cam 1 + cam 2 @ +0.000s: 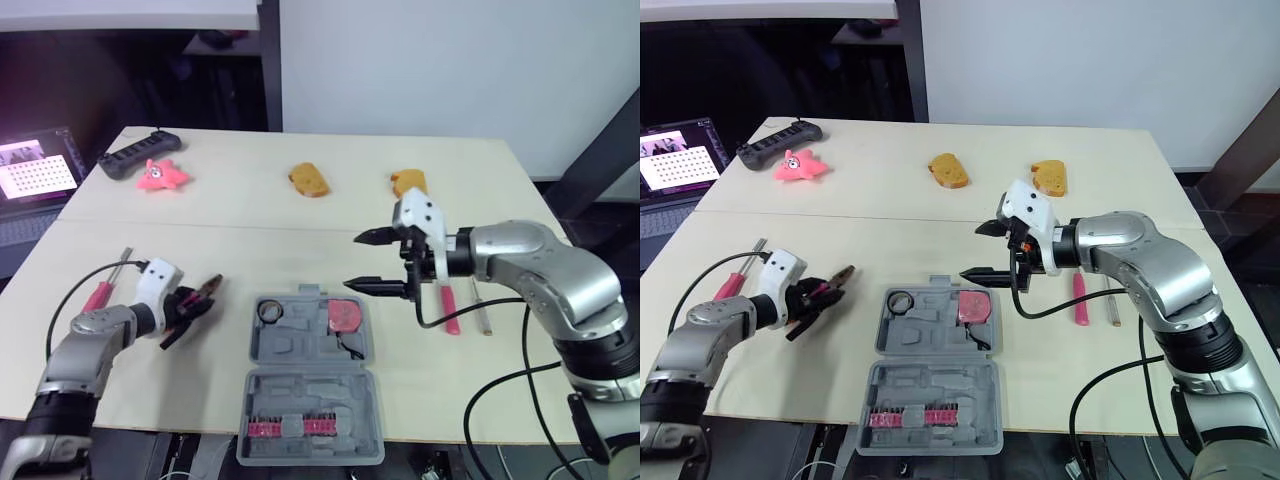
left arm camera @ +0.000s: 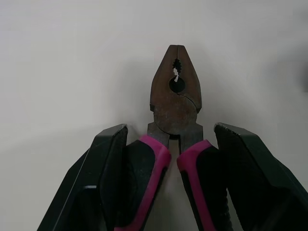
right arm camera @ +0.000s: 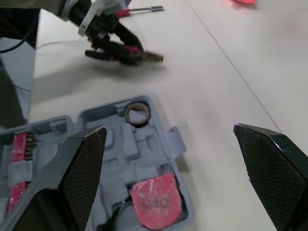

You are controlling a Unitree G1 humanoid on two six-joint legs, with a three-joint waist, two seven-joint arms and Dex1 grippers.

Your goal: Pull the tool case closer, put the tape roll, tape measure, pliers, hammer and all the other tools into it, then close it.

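No text, brand, number or sign can be read anywhere. The laptop screen (image 1: 36, 176) at the far left carries a grid of marks too small to read.

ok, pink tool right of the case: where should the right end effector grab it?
Probably mid-handle, from above, fingers closing across the narrow width of the pink tool: it lies flat, pointing away from the robot. A thin stick lies parallel to its right, so come in narrow. The right end effector is open.
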